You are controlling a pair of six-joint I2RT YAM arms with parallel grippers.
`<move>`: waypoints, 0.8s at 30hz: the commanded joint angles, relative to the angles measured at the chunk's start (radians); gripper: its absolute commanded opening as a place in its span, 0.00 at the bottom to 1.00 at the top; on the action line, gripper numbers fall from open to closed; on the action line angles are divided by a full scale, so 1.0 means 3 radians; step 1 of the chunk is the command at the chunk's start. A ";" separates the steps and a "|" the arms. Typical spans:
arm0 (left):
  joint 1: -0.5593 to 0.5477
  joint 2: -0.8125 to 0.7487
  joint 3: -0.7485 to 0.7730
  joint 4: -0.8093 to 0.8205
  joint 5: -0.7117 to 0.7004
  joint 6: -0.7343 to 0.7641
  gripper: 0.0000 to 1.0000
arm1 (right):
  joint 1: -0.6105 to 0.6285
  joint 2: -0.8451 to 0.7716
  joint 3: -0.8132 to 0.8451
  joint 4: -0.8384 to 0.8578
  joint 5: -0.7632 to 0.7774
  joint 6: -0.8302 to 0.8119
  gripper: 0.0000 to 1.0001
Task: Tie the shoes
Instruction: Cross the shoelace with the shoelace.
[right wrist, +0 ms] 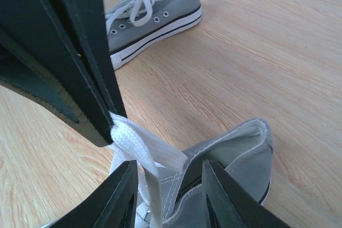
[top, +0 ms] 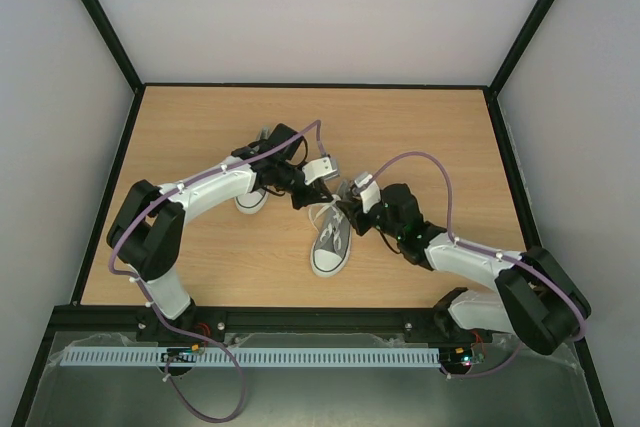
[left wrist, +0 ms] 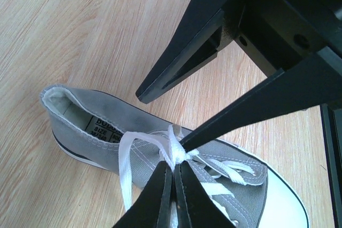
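Observation:
One grey shoe (top: 330, 243) with a white toe cap lies mid-table, toe toward the arms. Its white lace (left wrist: 126, 156) is loose, with a small knot over the tongue. My left gripper (left wrist: 173, 165) is shut on the lace at that knot, and it shows in the top view (top: 305, 193) just above the shoe. My right gripper (right wrist: 168, 166) is open astride the shoe's collar, a lace strand (right wrist: 152, 185) hanging between its fingers unpinched. In the top view the right gripper (top: 350, 209) meets the left over the shoe. The other shoe (right wrist: 155, 14) lies apart, partly under the left arm (top: 252, 197).
The wooden table (top: 420, 137) is walled by grey panels and a black frame. The two arms' purple cables arc above the shoes. In the left wrist view the right gripper's black fingers (left wrist: 176, 68) cross close over the lace knot.

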 commanded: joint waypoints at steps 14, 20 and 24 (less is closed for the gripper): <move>0.0007 -0.0127 0.0090 -0.0160 0.0048 0.0206 0.02 | -0.0200 0.0398 0.0426 -0.0148 -0.0876 -0.0705 0.22; 0.0011 -0.0136 0.0094 -0.0236 0.0121 0.0330 0.02 | -0.0243 0.0425 0.0403 -0.0142 -0.0942 -0.0786 0.23; 0.0012 -0.0154 0.0100 -0.0244 0.0133 0.0362 0.02 | -0.0286 0.0429 0.0423 -0.0136 -0.1155 -0.0889 0.12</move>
